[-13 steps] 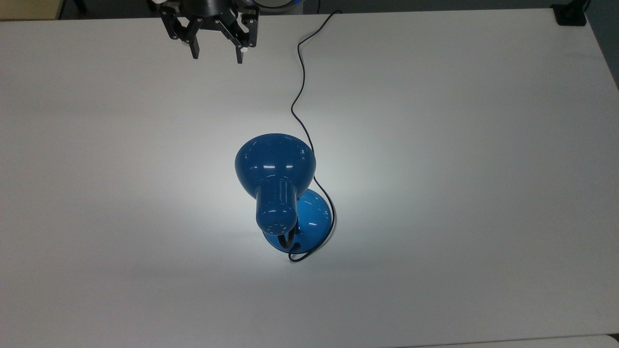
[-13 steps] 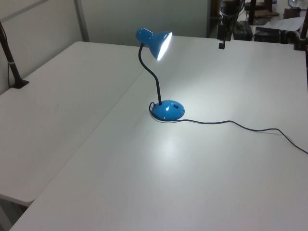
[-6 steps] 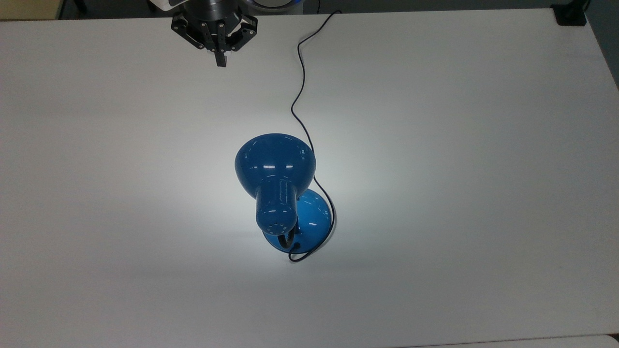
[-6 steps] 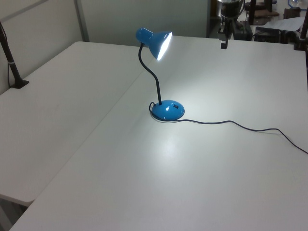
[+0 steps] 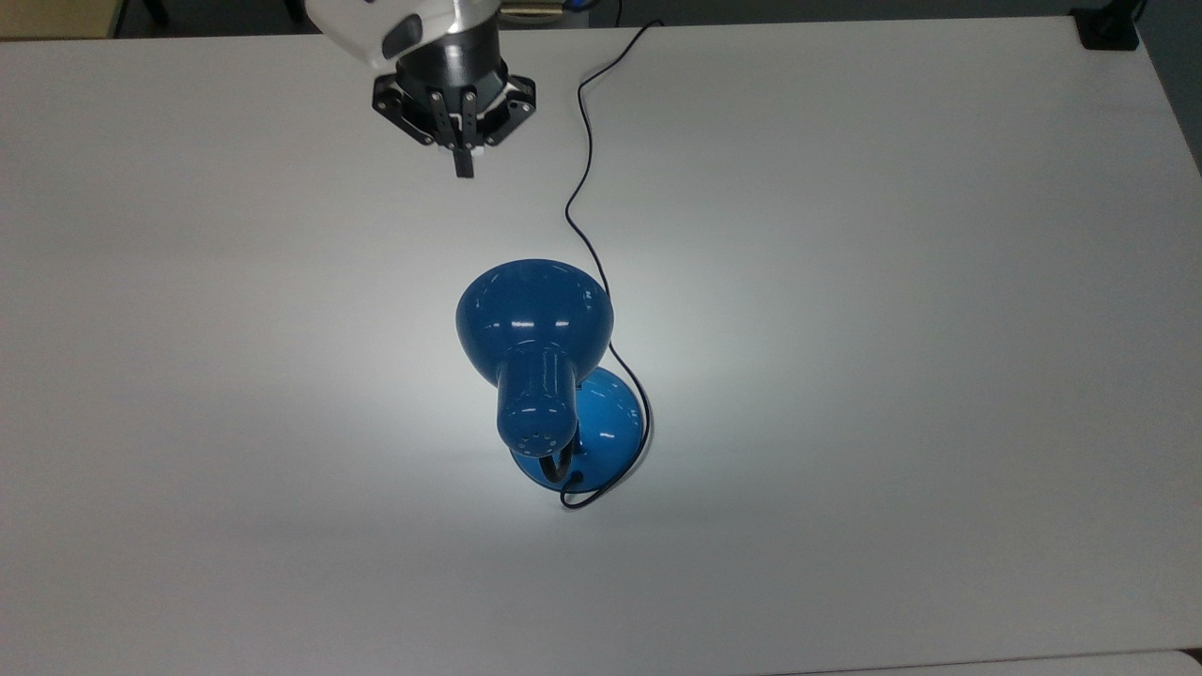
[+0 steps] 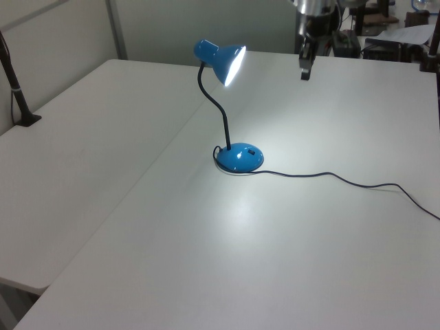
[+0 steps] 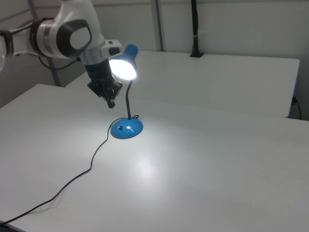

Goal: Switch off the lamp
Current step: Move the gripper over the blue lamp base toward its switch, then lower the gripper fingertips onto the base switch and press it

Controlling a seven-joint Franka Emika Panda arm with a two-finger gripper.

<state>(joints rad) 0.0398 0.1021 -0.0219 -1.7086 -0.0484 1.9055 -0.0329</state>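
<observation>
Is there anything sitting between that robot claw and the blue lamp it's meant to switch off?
Nothing visible blocks it. Between the shut gripper and the lit lamp lies only bare white table. The lamp's thin black cord runs alongside, toward the top view's right.

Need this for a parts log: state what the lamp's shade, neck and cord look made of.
Lamp shade: glossy blue painted metal, likely; sharp highlights on it. Gooseneck: matte black, bent, probably flexible sheathed metal. Cord: thin black, lying in loose curves on the table, probably plastic-sheathed.
</observation>
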